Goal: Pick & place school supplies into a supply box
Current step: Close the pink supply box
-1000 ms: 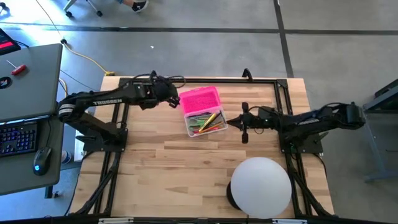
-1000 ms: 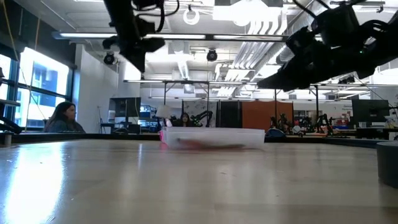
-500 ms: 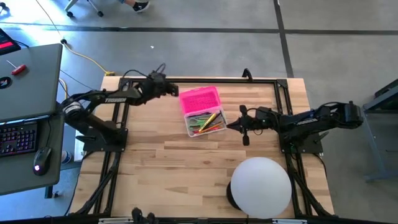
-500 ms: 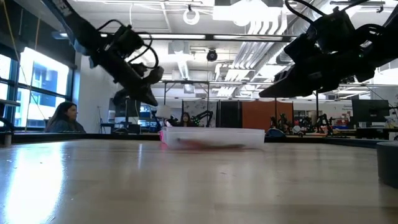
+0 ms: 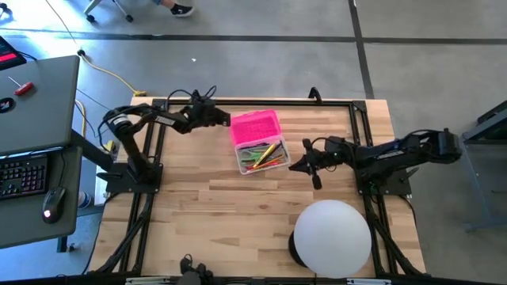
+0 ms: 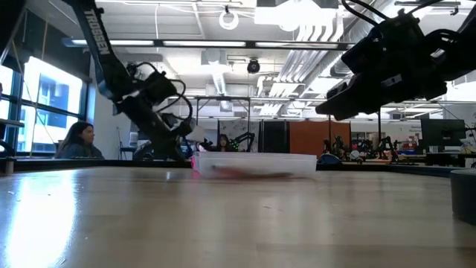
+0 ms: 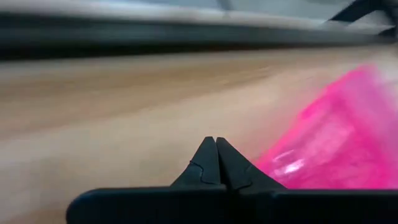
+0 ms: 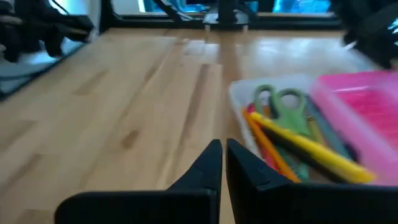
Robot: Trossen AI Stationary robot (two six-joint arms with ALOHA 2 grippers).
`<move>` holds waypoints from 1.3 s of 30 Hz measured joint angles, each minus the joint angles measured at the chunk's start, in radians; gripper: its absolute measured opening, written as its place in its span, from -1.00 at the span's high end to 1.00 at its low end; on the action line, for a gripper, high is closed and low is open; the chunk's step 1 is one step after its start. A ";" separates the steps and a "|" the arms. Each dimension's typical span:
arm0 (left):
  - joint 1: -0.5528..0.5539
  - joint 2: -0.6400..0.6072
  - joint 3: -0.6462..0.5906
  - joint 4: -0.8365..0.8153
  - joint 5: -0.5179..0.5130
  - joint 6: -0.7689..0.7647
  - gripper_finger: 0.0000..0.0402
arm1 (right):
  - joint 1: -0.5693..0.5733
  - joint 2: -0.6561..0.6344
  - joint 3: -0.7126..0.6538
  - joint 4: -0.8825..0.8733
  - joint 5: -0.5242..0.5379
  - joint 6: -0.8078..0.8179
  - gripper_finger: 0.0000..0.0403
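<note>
The supply box (image 5: 262, 155) is a clear tray on the table's far middle. Its pink lid (image 5: 255, 126) lies open, flat on the table on the box's far side. Inside lie orange, yellow and green pens and green-handled scissors (image 8: 277, 99). My left gripper (image 5: 224, 119) is shut and hangs low just left of the lid (image 7: 336, 143). In the left wrist view its tips (image 7: 216, 140) point past the lid's edge. My right gripper (image 5: 294, 165) is shut and hovers just right of the box (image 8: 298, 134), above the table. Both grippers are empty.
A large white dome (image 5: 333, 237) stands on the near right of the table. A black frame (image 5: 333, 101) runs along the far edge and down both sides. A desk with a keyboard (image 5: 24, 176) stands off the left side. Bare wood (image 5: 214, 222) lies near of the box.
My left arm has moved down toward the lid. Its gripper has come down from well above the table to just over it, beside the lid's left edge. My right gripper has drifted slightly toward the near edge. The box and its contents have stayed put.
</note>
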State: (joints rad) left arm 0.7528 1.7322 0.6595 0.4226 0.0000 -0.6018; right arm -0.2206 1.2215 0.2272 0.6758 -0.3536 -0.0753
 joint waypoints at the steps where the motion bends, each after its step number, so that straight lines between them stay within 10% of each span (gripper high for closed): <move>1: 0.000 -0.002 0.011 0.021 0.020 -0.006 0.94 | 0.003 0.007 0.000 0.001 -0.005 0.026 1.00; 22: -0.033 0.120 0.372 -0.401 0.077 0.139 0.95 | 0.081 0.360 0.172 -0.027 -0.001 -0.032 1.00; 39: -0.047 0.120 0.419 -0.450 0.031 0.171 0.91 | 0.077 0.419 0.212 -0.038 0.009 -0.039 1.00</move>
State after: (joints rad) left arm 0.7059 1.8519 1.0790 -0.0278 0.0311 -0.4305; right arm -0.1440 1.6402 0.4393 0.6380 -0.3443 -0.1139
